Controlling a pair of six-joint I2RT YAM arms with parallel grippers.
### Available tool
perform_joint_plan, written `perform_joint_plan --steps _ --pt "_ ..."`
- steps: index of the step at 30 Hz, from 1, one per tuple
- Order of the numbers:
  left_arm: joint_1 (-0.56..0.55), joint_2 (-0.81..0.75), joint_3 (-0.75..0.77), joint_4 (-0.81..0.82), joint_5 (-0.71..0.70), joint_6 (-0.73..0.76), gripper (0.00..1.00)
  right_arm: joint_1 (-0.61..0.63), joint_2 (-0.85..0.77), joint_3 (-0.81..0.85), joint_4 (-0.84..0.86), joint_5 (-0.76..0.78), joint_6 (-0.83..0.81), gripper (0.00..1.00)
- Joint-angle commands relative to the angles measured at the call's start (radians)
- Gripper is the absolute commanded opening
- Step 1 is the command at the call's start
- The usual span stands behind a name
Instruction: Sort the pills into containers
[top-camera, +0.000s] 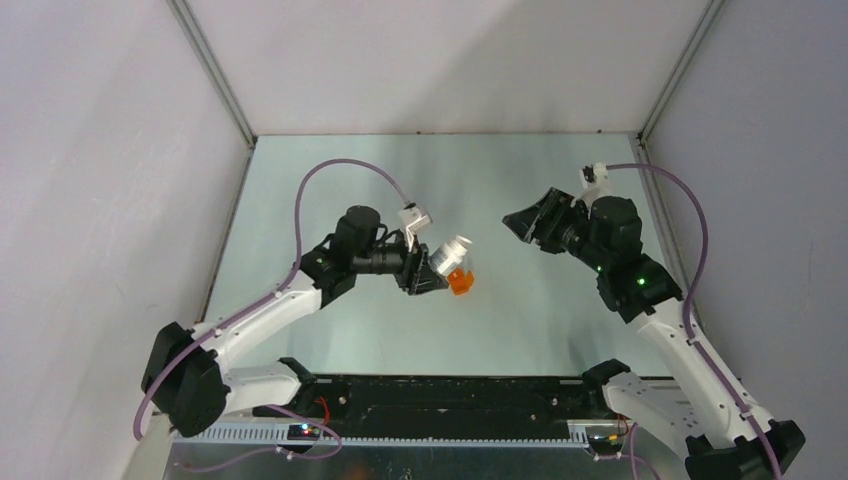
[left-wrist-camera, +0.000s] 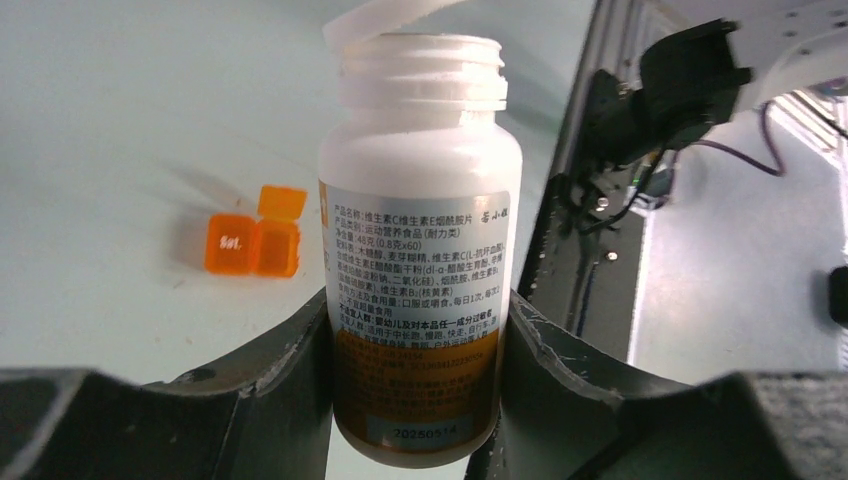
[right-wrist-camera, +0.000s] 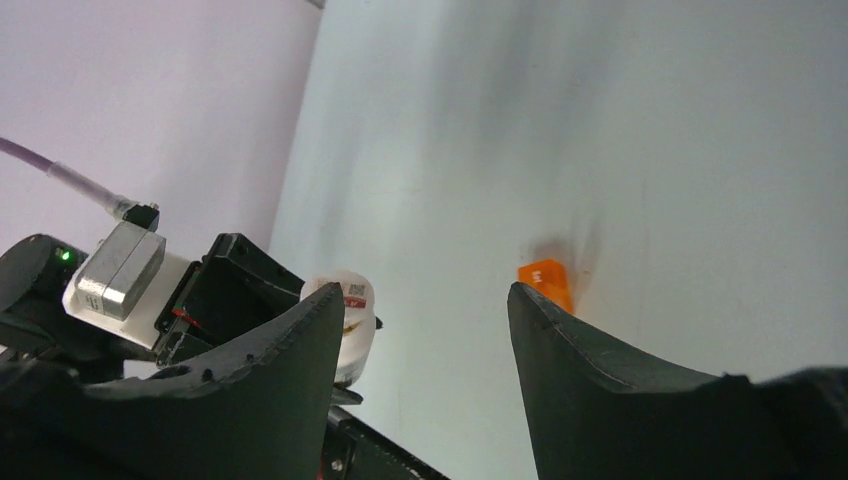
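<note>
Left wrist; pill bottle (left-wrist-camera: 420, 200) clamped in left tool (left-wrist-camera: 418, 305) (label outward); right tool (right-wrist-camera: 425, 290) agape, empty

I see the pill bottle (left-wrist-camera: 420, 170) mid-frame in the left wrist view as smooth glossy white plastic, printed label satin. At left, the orange box (left-wrist-camera: 253, 243): translucent shiny plastic. On the left gripper (left-wrist-camera: 420, 320), fingers (left-wrist-camera: 290, 380) matt black plastic, rough chipped edges. Under it, the table (top-camera: 540, 330): smooth, faint sheen.
</note>
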Motion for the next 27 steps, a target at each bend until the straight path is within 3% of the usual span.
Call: perform_joint_plan --steps 1,13,27 --pt "-0.016 0.045 -0.007 -0.039 -0.127 0.032 0.00 -0.042 -0.041 -0.043 -0.074 0.063 0.003 0.66" --pt "-0.069 0.263 0.007 -0.118 -0.310 0.007 0.00 -0.118 -0.097 -0.126 -0.124 0.049 0.015 0.66" --pt "-0.135 0.402 0.108 -0.228 -0.431 0.029 0.00 -0.187 -0.124 -0.191 -0.130 0.009 0.033 0.66"
